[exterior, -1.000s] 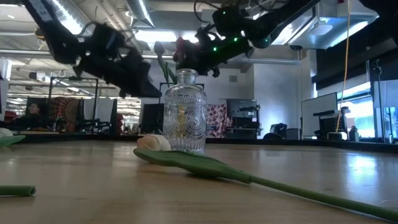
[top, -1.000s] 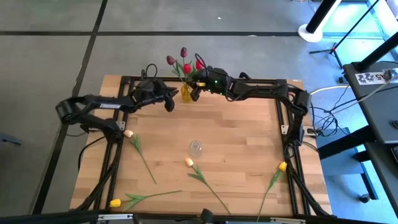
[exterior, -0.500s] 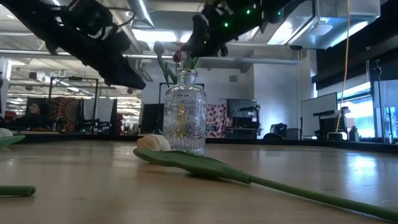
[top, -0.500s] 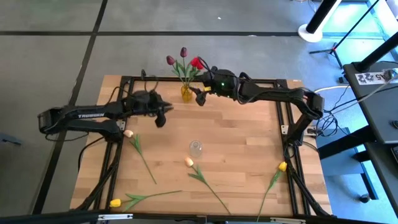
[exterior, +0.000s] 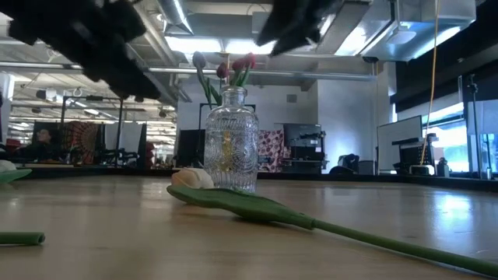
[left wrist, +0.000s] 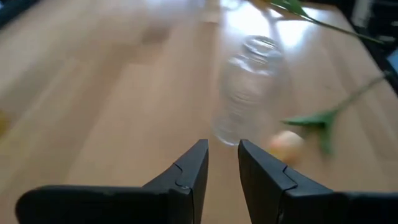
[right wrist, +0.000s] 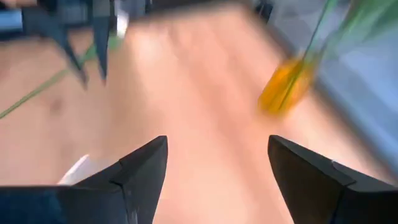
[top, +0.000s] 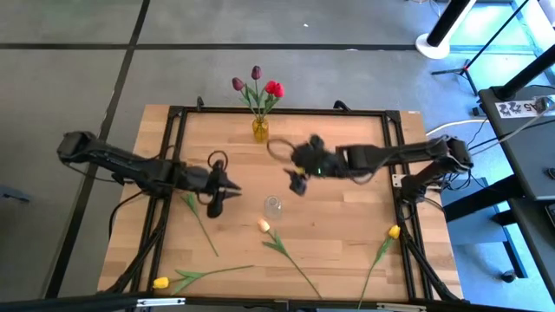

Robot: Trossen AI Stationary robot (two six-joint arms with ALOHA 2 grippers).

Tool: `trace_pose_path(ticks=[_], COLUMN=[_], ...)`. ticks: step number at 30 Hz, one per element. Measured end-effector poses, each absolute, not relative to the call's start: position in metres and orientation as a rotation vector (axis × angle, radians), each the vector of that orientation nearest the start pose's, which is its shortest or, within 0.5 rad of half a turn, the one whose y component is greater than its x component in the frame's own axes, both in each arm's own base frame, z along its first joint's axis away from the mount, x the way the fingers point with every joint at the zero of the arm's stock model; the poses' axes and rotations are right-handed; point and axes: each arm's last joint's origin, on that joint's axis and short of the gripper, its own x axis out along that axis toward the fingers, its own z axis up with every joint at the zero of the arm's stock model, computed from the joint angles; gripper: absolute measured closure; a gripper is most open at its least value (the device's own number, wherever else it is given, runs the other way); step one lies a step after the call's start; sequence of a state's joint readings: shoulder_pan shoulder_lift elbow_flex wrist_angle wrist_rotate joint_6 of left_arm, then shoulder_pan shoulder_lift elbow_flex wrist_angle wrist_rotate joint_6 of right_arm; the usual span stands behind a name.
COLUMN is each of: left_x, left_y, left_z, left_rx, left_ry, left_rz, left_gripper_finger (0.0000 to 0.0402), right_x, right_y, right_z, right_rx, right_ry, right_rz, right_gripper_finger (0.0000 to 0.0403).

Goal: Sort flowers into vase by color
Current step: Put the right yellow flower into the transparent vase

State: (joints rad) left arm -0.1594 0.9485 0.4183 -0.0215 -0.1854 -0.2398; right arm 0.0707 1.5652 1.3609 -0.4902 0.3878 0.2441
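At the table's far edge stands a yellow vase (top: 260,130) holding red and dark purple tulips (top: 263,85). A clear glass vase (top: 274,206) stands empty mid-table. Two peach tulips (top: 179,185) (top: 264,226) and two yellow ones (top: 160,282) (top: 395,231) lie flat on the wood. My left gripper (top: 224,189) hovers left of the clear vase (left wrist: 249,93), open by a narrow gap (left wrist: 222,149) with nothing in it. My right gripper (top: 294,181) hangs just beyond the clear vase, wide open (right wrist: 217,146) and empty.
A black frame (top: 286,111) runs around the tabletop. The peach tulip (exterior: 192,177) beside the clear vase (exterior: 229,144) has its leaf and stem (exterior: 311,222) trailing toward the near right. Bare wood lies between the two vases.
Both grippers have left the yellow vase at the far edge and moved toward the table's near edge: the left one swung to the left of the clear vase, the right one drew back to mid-table. The tulips in the yellow vase stay standing.
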Motion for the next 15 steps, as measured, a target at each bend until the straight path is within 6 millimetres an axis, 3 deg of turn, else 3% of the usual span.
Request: trace_pose_path(ticks=[3, 7, 11, 15], left_x=[0.185, 0.181, 0.178, 0.177], left_y=[-0.041, -0.057, -0.066, -0.069], left_z=[0.196, 0.196, 0.198, 0.199], left_rx=[-0.141, -0.124, -0.105, -0.075], left_ry=[0.532, 0.514, 0.489, 0.480], left_rz=[0.065, 0.053, 0.027, 0.001], left_gripper_finger=[0.0317, 0.0317, 0.0317, 0.0317], right_x=[0.326, 0.298, 0.266, 0.242], right_y=[0.037, 0.066, 0.093, 0.129], right_z=[0.304, 0.286, 0.277, 0.260], right_rx=[0.278, 0.515, 0.678, 0.856], right_ry=[0.796, 1.038, 1.233, 1.362], right_rz=[-0.404, -0.566, -0.795, -0.900], right_gripper_finger=[0.0127, 0.0127, 0.0127, 0.0127])
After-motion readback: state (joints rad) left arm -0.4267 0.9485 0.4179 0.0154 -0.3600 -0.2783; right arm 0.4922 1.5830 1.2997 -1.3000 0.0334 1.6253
